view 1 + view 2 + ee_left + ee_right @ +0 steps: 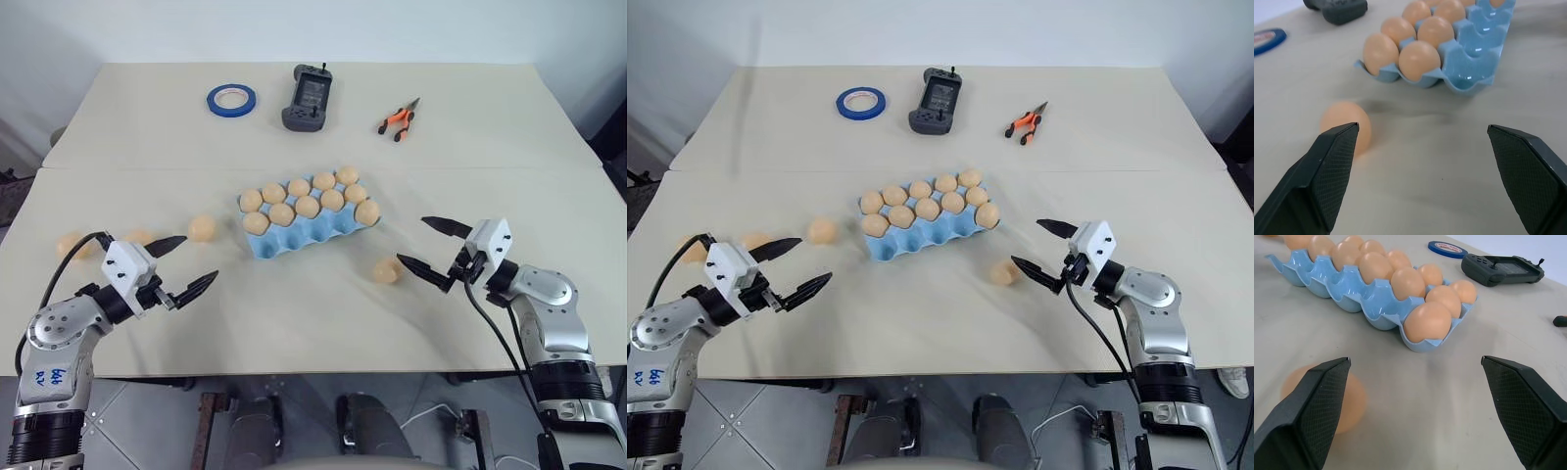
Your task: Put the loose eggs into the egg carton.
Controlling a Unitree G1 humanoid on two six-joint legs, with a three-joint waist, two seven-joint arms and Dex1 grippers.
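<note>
The light blue egg carton (294, 243) lies mid-table, its two far rows filled with tan eggs and its near row of cups bare but for one egg at the right end. One loose egg (386, 271) rests right of the carton's near edge, just beside the near finger of my right gripper (411, 241), which is open and holds nothing. To the carton's left lies another loose egg (202, 227), with two more (139, 236) (71, 244) further left. My left gripper (200, 258) hovers open and bare just in front of the nearest of those. The left wrist view has that egg (1347, 122) by one finger.
A blue tape roll (231, 98), a dark handheld controller (308, 98) and orange-handled pliers (399, 120) lie along the far side of the table. A seam (147, 167) crosses the tabletop behind the carton. The table's near edge runs just below both grippers.
</note>
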